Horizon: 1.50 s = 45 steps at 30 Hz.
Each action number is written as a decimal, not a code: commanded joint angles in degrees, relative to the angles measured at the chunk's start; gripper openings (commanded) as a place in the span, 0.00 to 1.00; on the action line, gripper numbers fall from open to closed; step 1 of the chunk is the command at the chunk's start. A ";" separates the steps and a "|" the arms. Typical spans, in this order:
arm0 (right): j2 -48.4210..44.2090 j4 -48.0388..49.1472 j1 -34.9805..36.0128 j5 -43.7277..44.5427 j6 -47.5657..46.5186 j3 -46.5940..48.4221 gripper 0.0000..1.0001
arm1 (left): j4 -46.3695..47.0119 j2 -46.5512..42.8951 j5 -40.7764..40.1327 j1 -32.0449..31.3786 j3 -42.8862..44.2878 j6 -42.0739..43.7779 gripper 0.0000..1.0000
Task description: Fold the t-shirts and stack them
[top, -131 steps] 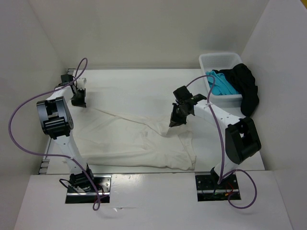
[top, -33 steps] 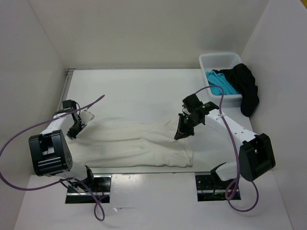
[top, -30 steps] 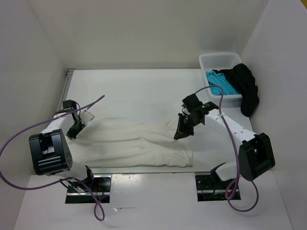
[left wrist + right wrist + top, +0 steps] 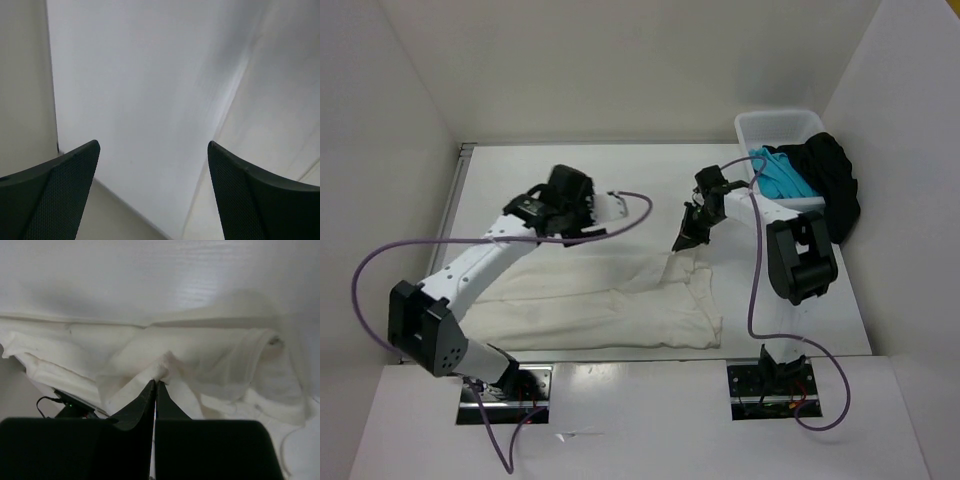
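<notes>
Legible text, labels, brands, numbers, signs: none. You can read nothing on the cream-white t-shirt [image 4: 600, 312] or the basket [image 4: 776, 118].

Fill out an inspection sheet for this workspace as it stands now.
Surface: white table, bare on its far half except for the basket of clothes at the far right.
Job's things: cream-white t-shirt spread across the near half, partly folded; turquoise t-shirt in the basket; black t-shirt draped over its right rim.
Clutter: nothing seen beyond the basket.
Grippers: left gripper open, empty, above the table; right gripper shut on a pinch of the cream-white t-shirt.
Cables: purple cables loop off both arms.
Surroundings: plain white walls on three sides.
</notes>
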 commanded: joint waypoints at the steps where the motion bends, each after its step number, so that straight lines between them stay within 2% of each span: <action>1: 2.57 3.98 -0.84 -0.47 -1.11 3.09 0.00 | -0.59 6.08 2.59 -10.65 2.61 -1.06 0.94; 4: 5.39 5.21 -1.45 -1.08 -0.59 4.50 0.00 | 1.77 10.99 2.07 -19.77 3.14 -1.59 0.94; 7: 7.14 5.92 -2.68 -1.08 -0.06 5.64 0.00 | 3.97 15.30 2.06 -24.72 5.77 -3.69 0.94; 12: 8.99 6.62 -4.00 -2.93 -0.05 6.17 0.00 | 8.20 19.00 1.54 -26.58 5.78 -4.23 0.92; 14: 9.61 6.62 -4.53 -3.63 -0.58 6.17 0.00 | 8.20 20.58 3.63 -27.37 5.78 -4.23 0.90; 17: 10.14 7.15 -5.05 -4.16 -0.58 6.17 0.00 | 8.90 21.47 4.17 -29.56 5.78 -4.23 0.84; 20: 10.14 7.15 -5.06 -4.16 -0.58 6.69 0.00 | 8.90 23.05 6.10 -29.57 5.78 -4.23 0.78; 23: 10.67 7.15 -5.06 -4.16 -0.58 6.69 0.00 | 6.61 23.05 11.29 -29.57 5.78 -3.26 0.74; 26: 10.67 7.15 -5.06 -4.69 -0.58 6.69 0.00 | 7.14 23.05 11.29 -29.57 4.19 -2.56 0.72; 27: 10.67 7.15 -5.06 -4.69 -0.58 6.69 0.00 | 7.14 23.66 10.77 -29.57 3.50 -2.56 0.67; 34: 10.67 7.15 -5.06 -4.69 -0.58 6.69 0.00 | 8.46 24.72 9.10 -29.57 1.21 -0.89 0.57; 45: 10.14 7.15 -5.06 -4.16 -0.58 6.17 0.00 | 13.29 25.78 4.35 -29.57 -1.17 -0.89 0.58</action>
